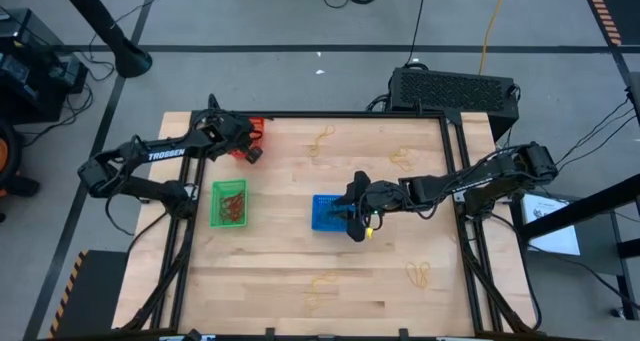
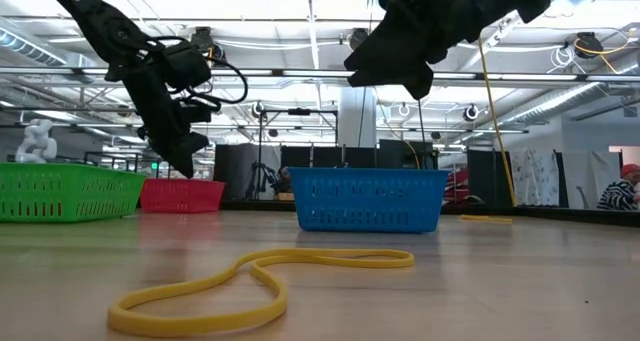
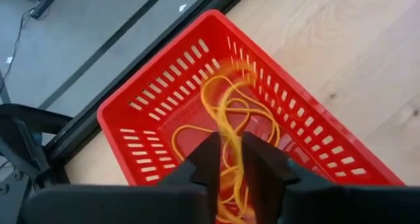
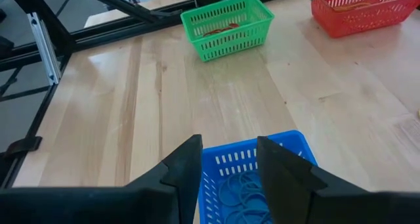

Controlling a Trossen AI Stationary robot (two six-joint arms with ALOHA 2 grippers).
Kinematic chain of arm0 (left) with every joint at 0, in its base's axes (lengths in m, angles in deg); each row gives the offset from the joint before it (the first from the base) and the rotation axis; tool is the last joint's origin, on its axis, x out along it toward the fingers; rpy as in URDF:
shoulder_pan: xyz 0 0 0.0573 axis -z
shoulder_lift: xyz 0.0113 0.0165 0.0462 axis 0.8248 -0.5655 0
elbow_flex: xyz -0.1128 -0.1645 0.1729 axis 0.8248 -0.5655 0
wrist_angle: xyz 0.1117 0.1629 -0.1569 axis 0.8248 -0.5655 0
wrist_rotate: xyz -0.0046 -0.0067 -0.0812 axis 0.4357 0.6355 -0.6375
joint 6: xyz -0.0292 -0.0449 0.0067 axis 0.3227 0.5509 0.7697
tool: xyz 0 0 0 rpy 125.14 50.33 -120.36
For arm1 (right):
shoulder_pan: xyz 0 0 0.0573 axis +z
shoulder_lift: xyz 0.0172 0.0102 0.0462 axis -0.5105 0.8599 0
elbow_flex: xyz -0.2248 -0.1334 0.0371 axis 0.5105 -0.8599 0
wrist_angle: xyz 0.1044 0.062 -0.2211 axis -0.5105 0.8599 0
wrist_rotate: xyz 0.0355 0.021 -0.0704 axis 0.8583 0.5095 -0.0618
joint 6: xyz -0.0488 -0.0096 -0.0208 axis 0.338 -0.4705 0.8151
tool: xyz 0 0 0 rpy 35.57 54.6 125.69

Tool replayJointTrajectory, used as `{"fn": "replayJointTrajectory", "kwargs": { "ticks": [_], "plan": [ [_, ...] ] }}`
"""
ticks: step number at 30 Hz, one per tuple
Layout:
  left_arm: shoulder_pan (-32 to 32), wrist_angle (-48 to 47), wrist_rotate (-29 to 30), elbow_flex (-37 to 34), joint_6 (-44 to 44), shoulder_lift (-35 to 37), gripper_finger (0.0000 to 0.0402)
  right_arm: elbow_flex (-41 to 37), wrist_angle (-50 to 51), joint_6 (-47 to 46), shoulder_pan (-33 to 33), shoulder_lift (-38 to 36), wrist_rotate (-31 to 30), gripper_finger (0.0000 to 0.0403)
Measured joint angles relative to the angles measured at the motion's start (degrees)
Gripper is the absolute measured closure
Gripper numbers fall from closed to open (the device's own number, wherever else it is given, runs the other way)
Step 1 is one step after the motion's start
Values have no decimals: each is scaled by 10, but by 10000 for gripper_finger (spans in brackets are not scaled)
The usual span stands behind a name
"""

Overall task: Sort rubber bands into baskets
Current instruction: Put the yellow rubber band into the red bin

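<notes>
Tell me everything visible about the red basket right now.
The red basket is a small rectangular plastic tray with slotted walls, standing upright at the table's far left corner beside the frame. Yellow-orange rubber bands lie tangled inside. The left gripper hangs above it, opening to let a yellow-orange band drop into the basket.

arms: two, black, jointed | left arm (image 1: 150, 161): white TROSSEN lettering | cables: black, looped along the arms
</notes>
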Motion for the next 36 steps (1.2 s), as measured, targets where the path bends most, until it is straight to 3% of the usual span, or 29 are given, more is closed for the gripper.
{"fn": "replayJointTrajectory", "kwargs": {
  "ticks": [7,14,16,19,22,27,32,36],
  "plan": [
    [0,-2,1,2,0,0,257,0,0,0,0,0,0,266],
    [13,-79,-7,53,16,23,242,0,0,0,0,0,0,266],
    [26,-92,-40,68,17,41,242,0,0,0,0,0,0,266],
    [66,-89,-136,74,22,74,242,0,-1,0,0,0,0,266],
    [132,-64,-225,74,49,99,242,0,-3,0,0,0,0,266],
    [311,14,-247,74,92,105,242,0,-6,-24,0,0,0,266],
    [506,114,-169,75,106,69,242,0,-6,-56,4,0,0,266],
    [624,192,-109,75,107,4,242,0,-9,-74,18,0,1,266]
  ]
}}
